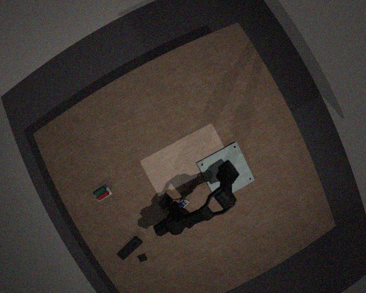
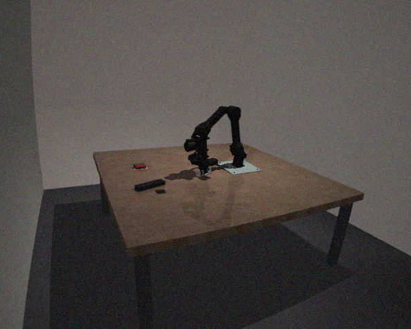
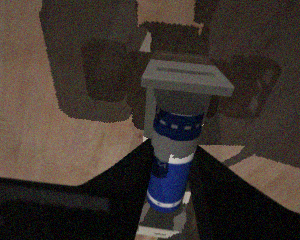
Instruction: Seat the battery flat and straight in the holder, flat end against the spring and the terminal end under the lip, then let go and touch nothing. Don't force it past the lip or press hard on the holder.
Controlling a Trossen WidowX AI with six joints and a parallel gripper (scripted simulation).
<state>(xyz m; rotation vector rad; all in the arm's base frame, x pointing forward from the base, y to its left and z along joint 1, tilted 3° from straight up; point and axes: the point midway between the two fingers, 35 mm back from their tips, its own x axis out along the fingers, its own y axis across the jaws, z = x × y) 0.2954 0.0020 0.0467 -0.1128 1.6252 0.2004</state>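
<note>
The blue battery [image 3: 169, 187] [image 1: 183, 203] with grey and white bands lies lengthwise in the holder. The grey holder [image 3: 187, 80] shows its slotted lip plate at the top of the wrist view, over the battery's upper end. My gripper [image 3: 171, 148] is shut on the battery, with one black finger on each side of its middle. The fingers are low at the table in the exterior view. The battery's lower end, with a white band, has some holder floor showing beyond it. The spring is not visible. I cannot tell whether the battery lies fully flat.
A small white tray [image 1: 108, 196] [image 2: 144, 168] holds a red and a green cylinder. A long black block [image 1: 129, 248] [image 2: 149, 185] and a small dark square [image 1: 141, 257] [image 2: 160, 191] lie on the table [image 1: 193, 94] [image 2: 269, 198]. The arm stands on a pale plate [image 1: 243, 176] [image 2: 250, 167].
</note>
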